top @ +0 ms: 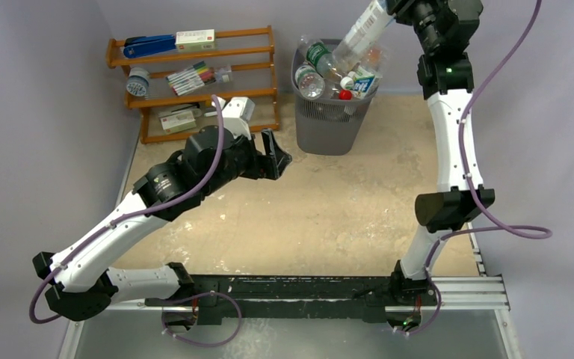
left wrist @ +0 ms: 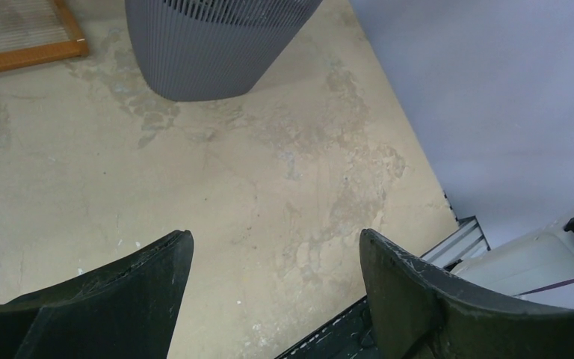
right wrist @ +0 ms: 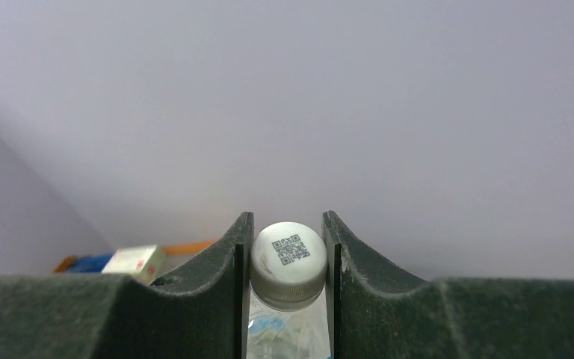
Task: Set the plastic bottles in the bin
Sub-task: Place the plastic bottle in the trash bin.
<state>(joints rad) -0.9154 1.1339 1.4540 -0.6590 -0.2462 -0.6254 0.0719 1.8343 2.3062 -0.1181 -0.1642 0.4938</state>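
The dark grey mesh bin (top: 333, 123) stands at the back of the table, heaped with several plastic bottles (top: 315, 66). My right gripper (top: 396, 9) is shut on a clear bottle (top: 362, 31) and holds it slanted above the bin's rim. In the right wrist view my fingers (right wrist: 235, 277) clamp the bottle's white cap (right wrist: 288, 262), which bears a QR code. My left gripper (top: 275, 157) is open and empty, high over the table in front of the bin. The bin's wall (left wrist: 209, 45) shows in the left wrist view, beyond that gripper (left wrist: 276, 247).
A brown wooden shelf rack (top: 194, 78) stands at the back left, holding a blue stapler (top: 149, 46), markers (top: 190, 76) and boxes. A black rail (top: 306, 288) runs along the near edge. Lavender walls close in on both sides.
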